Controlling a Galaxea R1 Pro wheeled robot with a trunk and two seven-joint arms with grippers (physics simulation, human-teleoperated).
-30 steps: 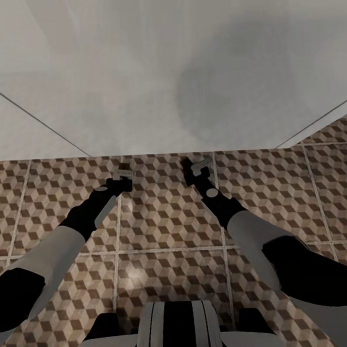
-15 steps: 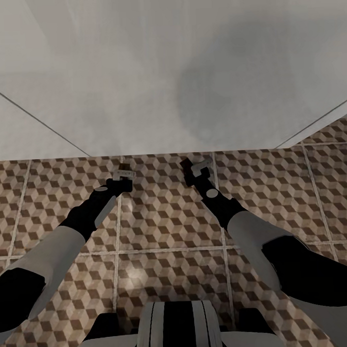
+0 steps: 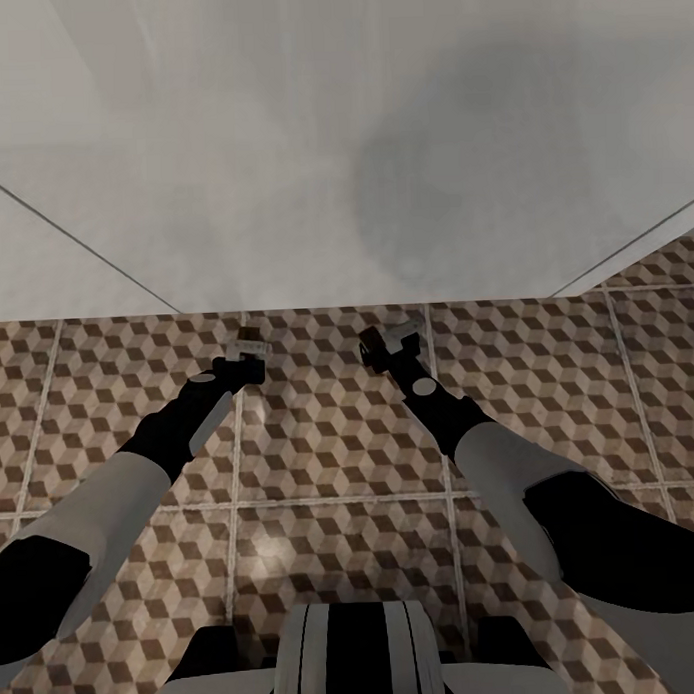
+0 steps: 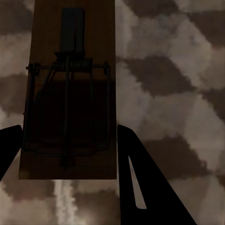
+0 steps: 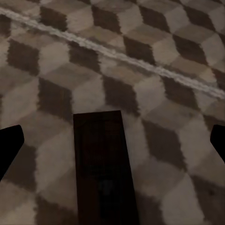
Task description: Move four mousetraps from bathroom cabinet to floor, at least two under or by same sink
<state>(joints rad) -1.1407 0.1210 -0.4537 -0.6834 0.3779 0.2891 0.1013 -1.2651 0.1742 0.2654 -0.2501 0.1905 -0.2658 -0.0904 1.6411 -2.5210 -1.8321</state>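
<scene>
1. My left claw (image 4: 65, 140) pinches a mousetrap (image 4: 68, 89) above the bathroom floor (image 3: 331, 458).
2. My right claw (image 5: 112, 140) is spread; another mousetrap (image 5: 103, 164), seemingly lying on that floor, sits between its fingers.

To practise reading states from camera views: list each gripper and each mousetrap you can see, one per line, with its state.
Left gripper: shut on the long edges of a mousetrap.
Left mousetrap: held, wire side facing the wrist camera.
Right gripper: open, fingers wide apart.
Right mousetrap: between the fingers, touching neither; seemingly lying on the bathroom floor.
</scene>
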